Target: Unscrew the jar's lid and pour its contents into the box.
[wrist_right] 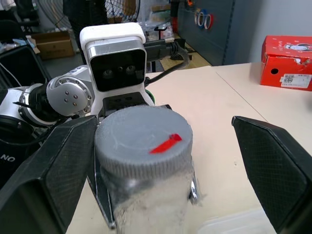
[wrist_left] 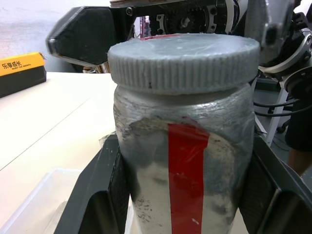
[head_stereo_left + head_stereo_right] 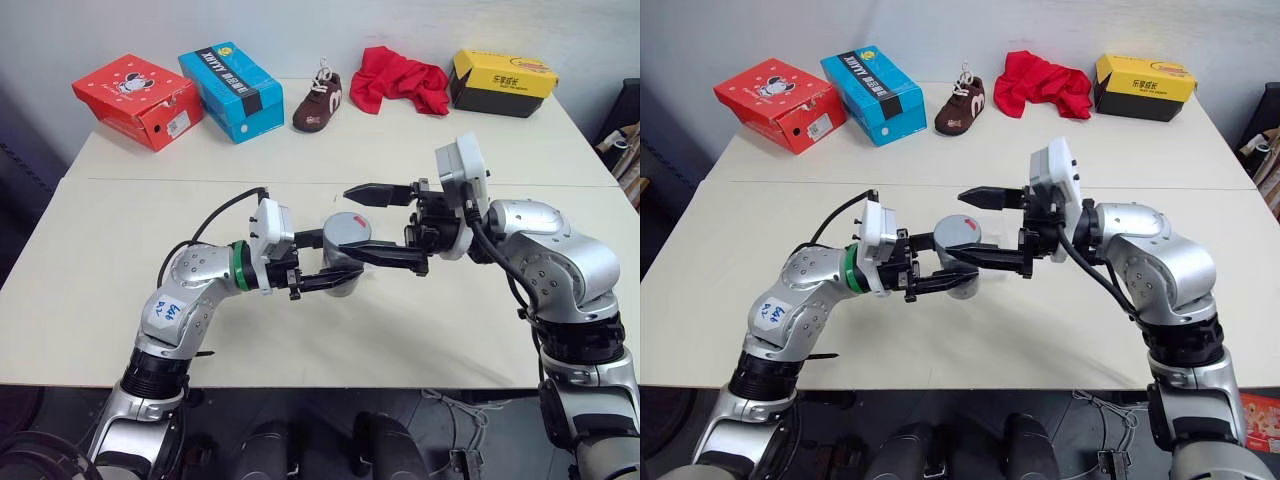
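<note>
Two grippers meet over the table's (image 3: 120, 300) near half, and the jar (image 3: 345, 255) sits between them. It stands upright, off the tabletop, pinched at its body by the left gripper (image 3: 335, 262), whose black fingers (image 2: 112, 190) press against both sides of the silvery wall beside the red stripe. The grey lid (image 1: 141, 141) is still on, ribbed at its edge, with a small red mark on top. The right gripper (image 3: 385, 222) reaches in level from the other side with its jaws spread wide, one finger (image 1: 48, 170) close beside the lid, the other well clear of it. Under the jar, a corner of the clear box (image 2: 34, 200) shows on the tabletop. Along the far edge lie a red box (image 3: 138, 100), a blue box (image 3: 230, 90), a brown shoe (image 3: 318, 100), a red cloth (image 3: 400, 80) and a yellow-black box (image 3: 502, 82).
</note>
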`<state>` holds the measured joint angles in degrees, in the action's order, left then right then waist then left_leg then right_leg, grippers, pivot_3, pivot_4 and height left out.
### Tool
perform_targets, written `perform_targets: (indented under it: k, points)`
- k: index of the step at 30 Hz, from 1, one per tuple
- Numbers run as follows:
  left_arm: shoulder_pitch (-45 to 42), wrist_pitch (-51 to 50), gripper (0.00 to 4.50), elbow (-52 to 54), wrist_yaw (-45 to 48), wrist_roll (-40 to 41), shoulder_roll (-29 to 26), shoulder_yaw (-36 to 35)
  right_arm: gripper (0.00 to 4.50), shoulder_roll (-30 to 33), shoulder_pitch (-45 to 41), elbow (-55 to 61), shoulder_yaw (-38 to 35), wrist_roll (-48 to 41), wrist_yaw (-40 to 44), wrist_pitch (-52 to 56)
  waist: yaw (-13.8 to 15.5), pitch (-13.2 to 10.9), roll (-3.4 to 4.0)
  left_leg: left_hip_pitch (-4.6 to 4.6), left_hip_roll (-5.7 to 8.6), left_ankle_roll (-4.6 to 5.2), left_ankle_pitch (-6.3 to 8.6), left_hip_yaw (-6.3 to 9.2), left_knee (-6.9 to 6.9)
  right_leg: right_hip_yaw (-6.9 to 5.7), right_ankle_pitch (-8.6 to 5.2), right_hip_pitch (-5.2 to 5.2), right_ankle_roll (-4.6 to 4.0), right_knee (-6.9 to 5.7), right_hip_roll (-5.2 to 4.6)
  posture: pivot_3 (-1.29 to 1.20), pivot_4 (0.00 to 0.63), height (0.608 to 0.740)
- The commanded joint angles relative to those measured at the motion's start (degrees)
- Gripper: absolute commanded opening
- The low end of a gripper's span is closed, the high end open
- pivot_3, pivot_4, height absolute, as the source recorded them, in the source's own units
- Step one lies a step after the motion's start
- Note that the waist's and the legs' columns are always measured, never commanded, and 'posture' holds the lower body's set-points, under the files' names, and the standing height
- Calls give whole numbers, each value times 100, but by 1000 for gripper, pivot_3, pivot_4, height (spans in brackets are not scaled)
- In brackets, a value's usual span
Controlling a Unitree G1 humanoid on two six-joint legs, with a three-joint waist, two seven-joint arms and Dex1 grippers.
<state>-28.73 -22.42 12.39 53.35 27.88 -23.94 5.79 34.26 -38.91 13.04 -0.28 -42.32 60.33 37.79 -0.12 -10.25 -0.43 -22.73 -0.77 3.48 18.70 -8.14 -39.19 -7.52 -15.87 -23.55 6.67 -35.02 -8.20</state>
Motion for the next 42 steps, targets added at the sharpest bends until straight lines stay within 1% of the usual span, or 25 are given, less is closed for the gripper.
perform_targets:
  k: [1, 6, 9, 12, 16, 20, 25, 34, 42]
  points:
    - [-18, 138, 2353, 231, 126, 97, -27, -41, 4468, 263, 144, -90, -363, 53, -48, -56, 7, 0, 0, 0, 0, 0, 0, 0, 0, 0, 0, 0, 0, 0, -1, 0, 150, 740]
    - [-16, 129, 2353, 222, 116, 97, -43, -68, 4468, 344, 302, -125, -530, 58, 5, -222, 6, 0, 0, 0, 1, 0, 0, 1, 0, -2, 0, 3, 0, 2, -2, 0, 150, 740]
    - [-26, 94, 2353, 204, 91, 89, -50, -85, 4468, 298, 211, 52, -614, -254, 19, -32, 3, 0, 0, 0, 1, 0, 0, 0, 0, 0, 0, 2, 0, 2, -2, 0, 150, 740]
    - [-53, 60, 2353, 171, 47, 83, -9, -71, 4468, 64, -13, 507, -333, -475, -174, 195, -17, 0, 1, 1, -1, 0, 0, 0, 0, 0, 0, 2, 0, 1, -2, 0, 150, 740]
    - [-61, 34, 2353, 175, 22, 74, 51, -26, 4468, -358, -334, 652, 53, -247, -657, 291, -12, 0, 1, 3, -7, -8, -4, 1, 0, 0, 0, 1, 0, -2, -2, 0, 150, 740]
    - [-62, 18, 2353, 194, 1, 59, 95, -5, 4468, -473, -469, 629, 296, -33, -843, 266, 22, 0, 1, 1, 4, -2, -5, 5, 0, -3, 0, 3, 0, -3, -9, 0, 150, 740]
    - [-55, 31, 2353, 196, -31, 48, 125, 7, 4468, -405, -452, 515, 492, 292, -758, 116, 0, 0, 1, -1, 12, 5, -2, 4, 0, -4, 3, 2, 6, 0, -14, 0, 150, 740]
    - [-13, 46, 2353, 222, -48, 60, 118, 1, 4468, -469, -413, 263, 529, 620, -695, -138, -8, 0, 1, 0, 9, 4, -3, 3, 0, -3, 3, 2, 6, -1, -8, 0, 150, 740]
    - [36, 64, 2353, 279, -43, 64, 109, 27, 4468, -433, -595, -373, 425, 794, -563, -392, -7, 0, 1, 0, 9, 5, -4, 2, 0, -4, 3, 2, 6, -2, -8, 0, 150, 740]
